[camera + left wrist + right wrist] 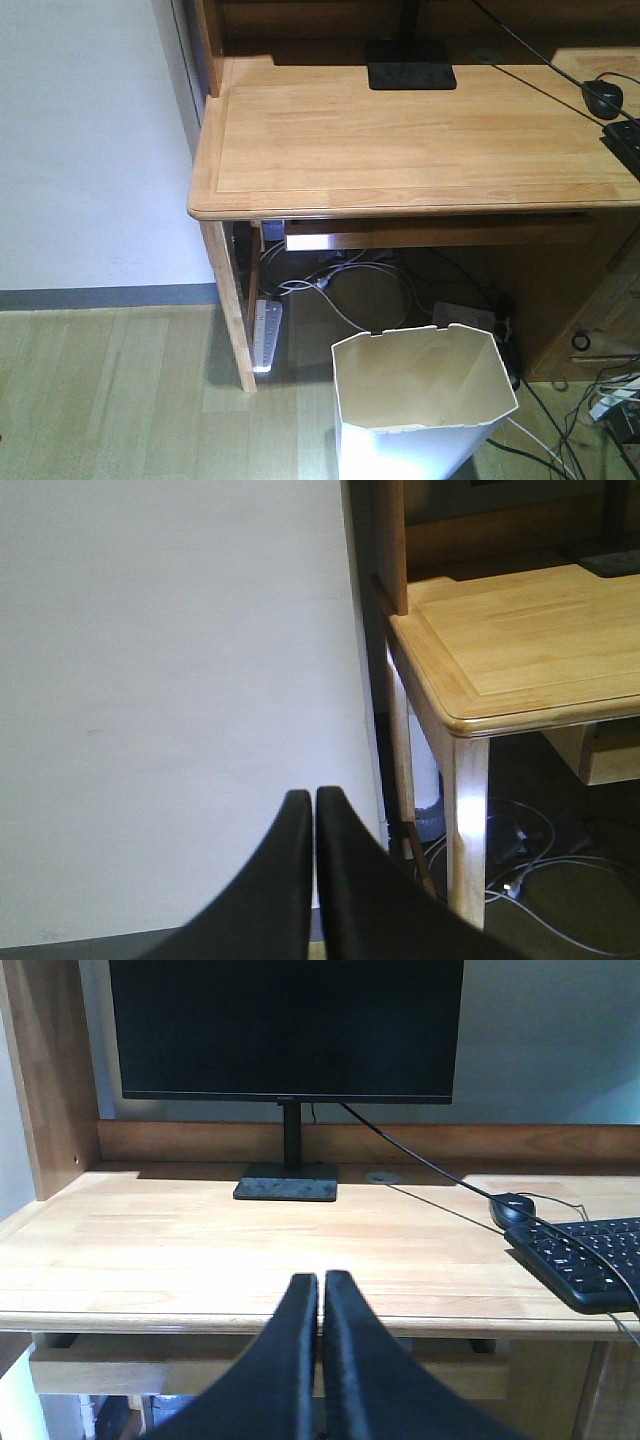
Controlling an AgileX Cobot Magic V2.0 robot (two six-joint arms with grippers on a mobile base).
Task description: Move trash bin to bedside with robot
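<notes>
The white trash bin [420, 405] stands upright on the wooden floor in front of the desk, at the bottom of the front view, its cream inside showing and nothing in it. No arm shows in the front view. My left gripper [314, 798] is shut with nothing in it, held in the air facing a white wall beside the desk's left corner. My right gripper [321, 1280] is shut too, holding nothing, and points at the desk's front edge. The bedside is out of view.
A light wooden desk [400, 150] fills the upper front view, with a monitor [285, 1030], its black base [410, 66], a mouse [511, 1208] and a keyboard [590, 1260]. Under it lie a power strip [266, 335] and cables [350, 290]. A drawer unit [600, 330] stands right.
</notes>
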